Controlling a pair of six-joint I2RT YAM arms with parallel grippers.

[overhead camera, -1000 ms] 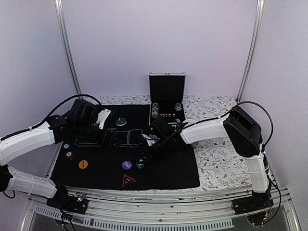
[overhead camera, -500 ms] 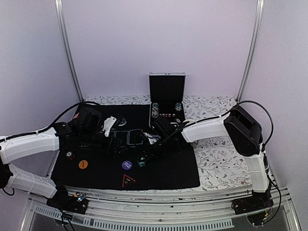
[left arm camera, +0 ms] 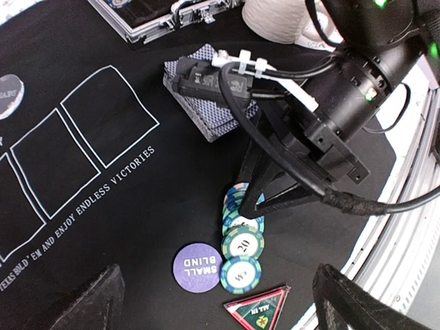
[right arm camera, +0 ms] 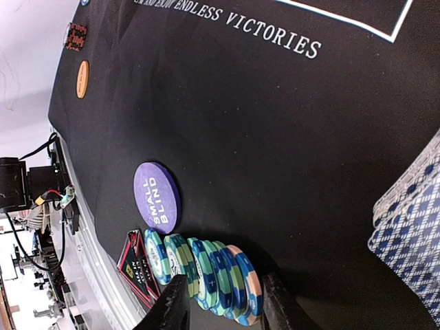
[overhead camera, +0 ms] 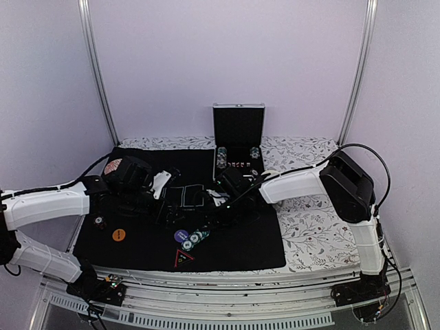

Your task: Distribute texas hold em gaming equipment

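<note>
Green-edged chips are laid by the purple button as its bet, so the right claw is held apart.

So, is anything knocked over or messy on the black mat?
Yes. The poker chips lie toppled in a leaning, overlapping row beside the purple small blind button, right by the right end effector, not in a neat stack.

soft, even light from overhead, shadows faint; the black mat eats detail (top view slightly grainy), wrist views sharper, the chips crisp, frame edges bowing a little.
</note>
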